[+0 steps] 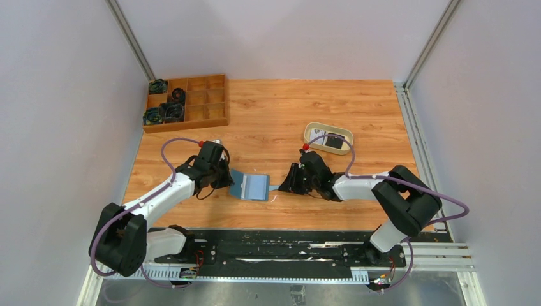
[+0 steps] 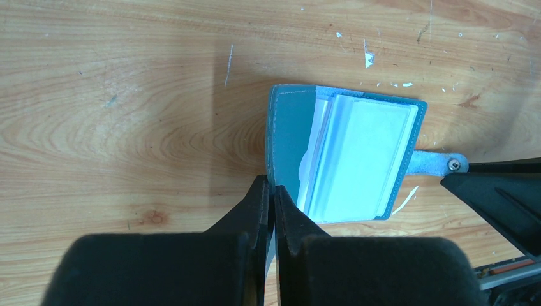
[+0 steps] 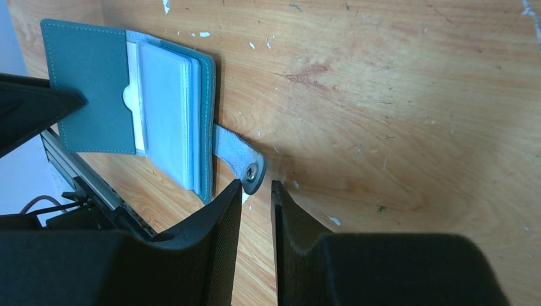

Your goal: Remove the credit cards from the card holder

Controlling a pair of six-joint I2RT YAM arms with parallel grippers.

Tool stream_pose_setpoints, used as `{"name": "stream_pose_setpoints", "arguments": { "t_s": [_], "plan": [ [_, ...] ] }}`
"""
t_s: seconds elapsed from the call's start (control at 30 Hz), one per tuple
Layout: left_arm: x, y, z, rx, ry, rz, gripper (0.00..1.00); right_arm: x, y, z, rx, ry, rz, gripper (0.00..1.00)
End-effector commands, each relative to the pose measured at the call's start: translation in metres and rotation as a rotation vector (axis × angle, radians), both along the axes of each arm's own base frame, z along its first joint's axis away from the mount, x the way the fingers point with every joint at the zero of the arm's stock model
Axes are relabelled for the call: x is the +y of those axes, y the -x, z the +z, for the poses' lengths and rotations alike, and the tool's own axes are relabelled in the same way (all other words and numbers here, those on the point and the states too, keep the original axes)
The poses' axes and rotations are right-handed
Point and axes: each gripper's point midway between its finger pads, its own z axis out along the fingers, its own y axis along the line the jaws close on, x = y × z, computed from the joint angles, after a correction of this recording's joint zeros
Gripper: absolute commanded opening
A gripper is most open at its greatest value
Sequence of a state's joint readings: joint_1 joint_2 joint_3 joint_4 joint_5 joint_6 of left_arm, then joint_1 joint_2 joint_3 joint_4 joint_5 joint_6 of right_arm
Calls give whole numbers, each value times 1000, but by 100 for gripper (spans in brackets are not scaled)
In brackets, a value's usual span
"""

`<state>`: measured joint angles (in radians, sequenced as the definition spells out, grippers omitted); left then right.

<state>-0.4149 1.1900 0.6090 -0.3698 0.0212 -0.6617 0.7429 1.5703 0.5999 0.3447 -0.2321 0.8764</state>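
The teal card holder [image 1: 250, 185] lies open on the wooden table between my two arms. My left gripper [image 2: 273, 191] is shut on the edge of its left cover flap [image 2: 290, 137], and a strip of teal shows between the fingers. Pale blue sleeves [image 2: 357, 156] fill the right half, and a white card edge [image 3: 132, 102] peeks from the flap's pocket. A grey strap with a metal snap [image 3: 245, 167] sticks out on the right. My right gripper [image 3: 256, 188] stands open a little with the strap's end between its fingertips.
A cream oval tray [image 1: 312, 132] holding a dark card sits behind the right arm. A wooden compartment box [image 1: 203, 101] with dark parts stands at the back left. The black mounting rail [image 1: 274, 245] runs along the near edge.
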Motion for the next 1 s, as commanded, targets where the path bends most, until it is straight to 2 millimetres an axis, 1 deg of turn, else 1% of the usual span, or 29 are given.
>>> {"name": "stream_pose_setpoints", "arguments": {
  "t_s": [0.0,0.2,0.47,0.63,0.87,0.97],
  "plan": [
    [6,5,-5,5,-25,2,0,-5,-7,-3,5,-19,-49,27],
    [6,4,-6,7,-27,1,0,-14,-18,0,-28,-14,-94,25],
    [6,4,-7,11,-28,2,0,-10,-29,8,-49,-35,-103,23],
    [6,4,-9,14,-31,-1,0,-8,-31,11,-51,-41,-101,22],
    [6,3,-9,15,-32,-1,0,-5,-30,5,-29,-45,-96,21],
    [6,4,-10,15,-33,-2,0,-3,-30,6,-26,-52,-89,21]
  ]
}}
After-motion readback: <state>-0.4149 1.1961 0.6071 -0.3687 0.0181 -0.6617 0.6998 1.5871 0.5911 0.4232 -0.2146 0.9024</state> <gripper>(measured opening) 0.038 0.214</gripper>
